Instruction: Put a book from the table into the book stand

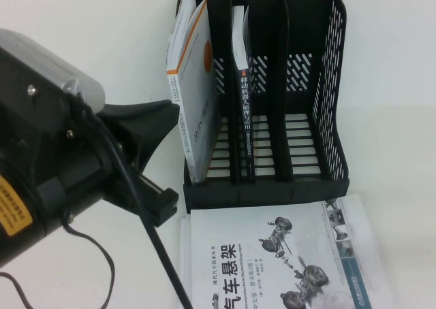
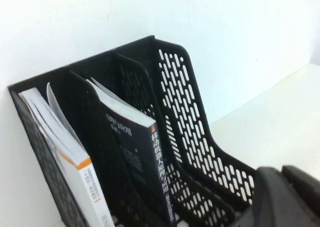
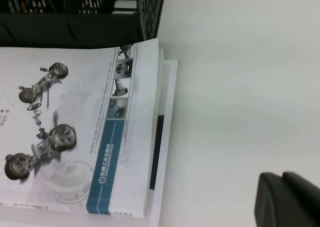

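A: Where's the dark navy paperback book [image 1: 244, 118]?
B: Upright, spine out, in the middle slot of the black mesh plastic book stand [image 1: 327, 111] at the white table's [image 1: 395, 118] far edge.
A: And the arms?
B: Left gripper [image 1: 146, 159] is nearer, beside the stand, jaws shut, empty. Right gripper [image 3: 287, 199] hangs near the front edge; I can't tell its jaws.

light: bright, even, no single source evident | glare: table [image 1: 395, 118] washes out to near pure white | shadows: faint, soft under the book stand [image 1: 262, 91] | focus: left arm [image 1: 61, 159] close to the high camera is soft; gripper edges in both wrist views blurred | sharpness: printed text slightly fuzzy
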